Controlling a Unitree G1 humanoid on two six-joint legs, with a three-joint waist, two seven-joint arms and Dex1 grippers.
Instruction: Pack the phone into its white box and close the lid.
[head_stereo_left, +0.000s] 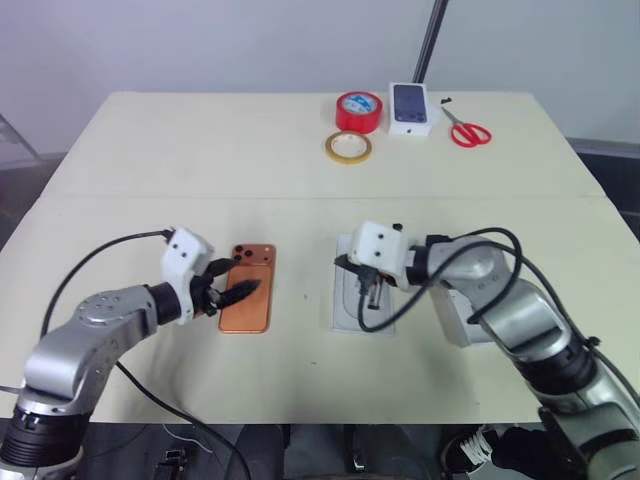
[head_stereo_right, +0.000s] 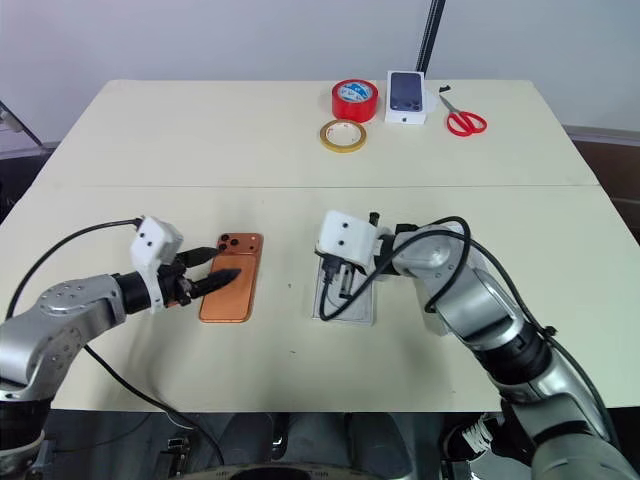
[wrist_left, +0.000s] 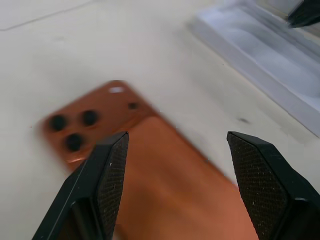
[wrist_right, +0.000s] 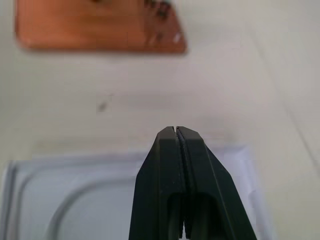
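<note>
Right arm hides the box; the phone (head_stereo_left: 247, 288) lies back-up near the table's (head_stereo_right: 300, 160) front edge, under the left gripper's (wrist_left: 175, 165) spread, empty fingers. Right gripper (wrist_right: 176, 131) pinched shut, empty.

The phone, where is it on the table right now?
The phone lies camera side up on the table's near half, on the robot's left, under the open left gripper and left of the white moulded insert.

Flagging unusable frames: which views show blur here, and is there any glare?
Left wrist view: the phone is smeared as if by motion, while the left gripper's open fingers are sharp. Right wrist view: the shut right gripper is crisp, the phone and white insert behind soft. Head views: even light, no glare on the table.
</note>
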